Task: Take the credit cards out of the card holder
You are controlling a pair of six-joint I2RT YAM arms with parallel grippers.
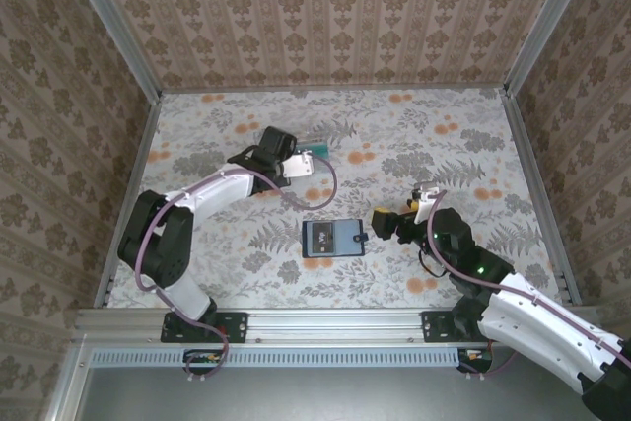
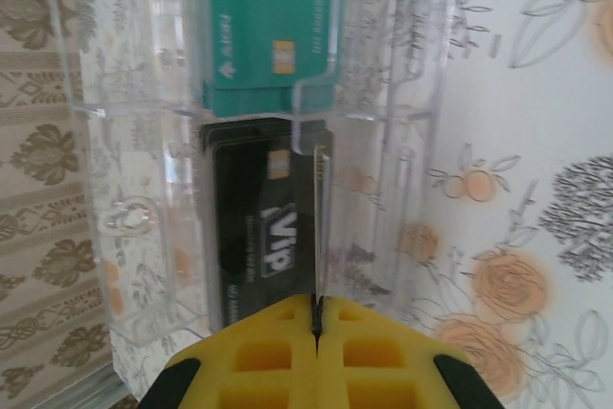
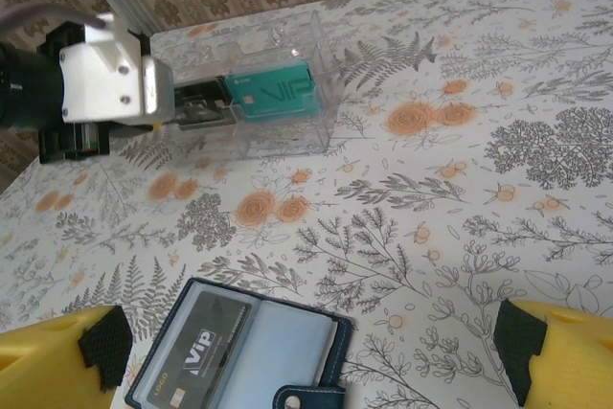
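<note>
The card holder lies open on the table, a black VIP card in its left pocket and the tab at its right edge. My right gripper hovers open just right of the holder, its yellow fingers wide apart with nothing between them. My left gripper is shut on a thin card seen edge-on. It holds this card over the clear plastic box. A green card and another black VIP card lie inside the box.
The clear box stands at the back of the floral table, with the left arm's white wrist beside it. Patterned walls and metal rails close the table in. Bare floral cloth lies between box and holder.
</note>
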